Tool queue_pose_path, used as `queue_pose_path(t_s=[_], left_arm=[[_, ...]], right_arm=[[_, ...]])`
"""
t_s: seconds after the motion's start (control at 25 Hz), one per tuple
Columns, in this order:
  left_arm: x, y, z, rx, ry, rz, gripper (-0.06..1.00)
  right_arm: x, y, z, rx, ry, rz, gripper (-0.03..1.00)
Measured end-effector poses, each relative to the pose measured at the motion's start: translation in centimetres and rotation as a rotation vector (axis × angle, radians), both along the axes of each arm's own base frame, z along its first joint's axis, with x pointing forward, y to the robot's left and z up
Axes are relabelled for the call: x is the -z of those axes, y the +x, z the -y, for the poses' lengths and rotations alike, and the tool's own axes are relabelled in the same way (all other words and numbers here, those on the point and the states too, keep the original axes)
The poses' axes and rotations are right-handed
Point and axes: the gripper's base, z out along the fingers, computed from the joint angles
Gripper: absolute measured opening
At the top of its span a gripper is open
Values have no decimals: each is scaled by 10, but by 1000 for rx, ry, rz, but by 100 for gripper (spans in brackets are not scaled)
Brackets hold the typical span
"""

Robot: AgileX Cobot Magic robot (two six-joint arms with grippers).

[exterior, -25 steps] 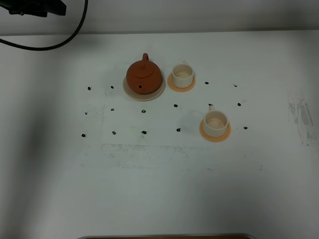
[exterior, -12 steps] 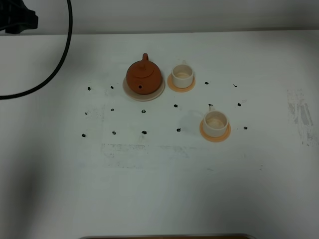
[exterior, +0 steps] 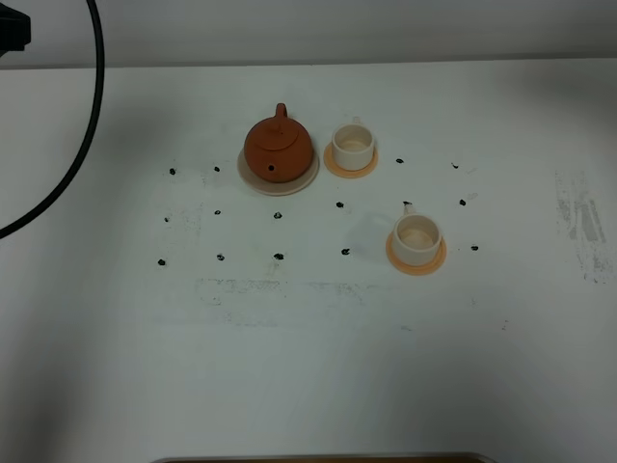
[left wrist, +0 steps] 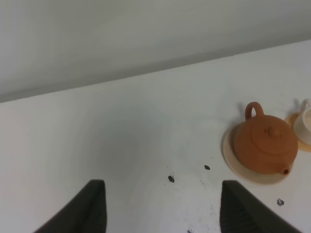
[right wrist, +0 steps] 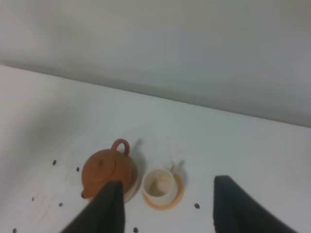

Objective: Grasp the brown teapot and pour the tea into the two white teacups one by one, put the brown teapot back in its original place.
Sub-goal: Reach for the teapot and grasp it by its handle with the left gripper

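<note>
The brown teapot [exterior: 278,148] sits on its cream saucer [exterior: 253,177] at the table's back middle, handle to the rear. One white teacup [exterior: 353,145] on an orange coaster [exterior: 333,168] stands right of it. The second white teacup [exterior: 416,237] on its coaster [exterior: 398,260] is nearer and further right. In the left wrist view the teapot [left wrist: 265,144] lies far ahead of my open, empty left gripper [left wrist: 160,208]. In the right wrist view the teapot [right wrist: 103,171] and one cup [right wrist: 158,185] lie beyond my open, empty right gripper [right wrist: 167,208].
Small black dots [exterior: 279,257] mark the white table [exterior: 308,338]. A black cable [exterior: 87,106] hangs at the upper left, with a piece of the left arm [exterior: 12,27] in the corner. A wall runs along the table's back edge.
The left arm and its cable have drawn back to the left, almost out of the exterior view. The teapot and cups have not moved.
</note>
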Motion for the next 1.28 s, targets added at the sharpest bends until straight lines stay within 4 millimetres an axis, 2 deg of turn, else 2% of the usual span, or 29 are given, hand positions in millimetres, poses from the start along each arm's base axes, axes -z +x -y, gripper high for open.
queue_pose_path(t_s=[0.08, 0.36, 0.56, 0.8, 1.04, 1.28], left_arm=[[0, -1, 1, 3, -10, -9, 53], [3, 0, 3, 13, -18, -30, 53], [18, 8, 25, 93, 6, -88, 53], [48, 23, 51, 166, 80, -182, 49], [74, 37, 55, 168, 96, -244, 48], [76, 52, 58, 172, 98, -258, 48]], right_arm=[[0, -20, 1, 15, -1, 23, 44], [27, -74, 4, 53, -2, 20, 44], [41, -114, 4, 61, -2, 32, 44], [37, -166, 5, 81, 11, 118, 44], [45, -222, 12, 133, -52, 155, 44], [55, -273, 16, 178, -63, 185, 44]])
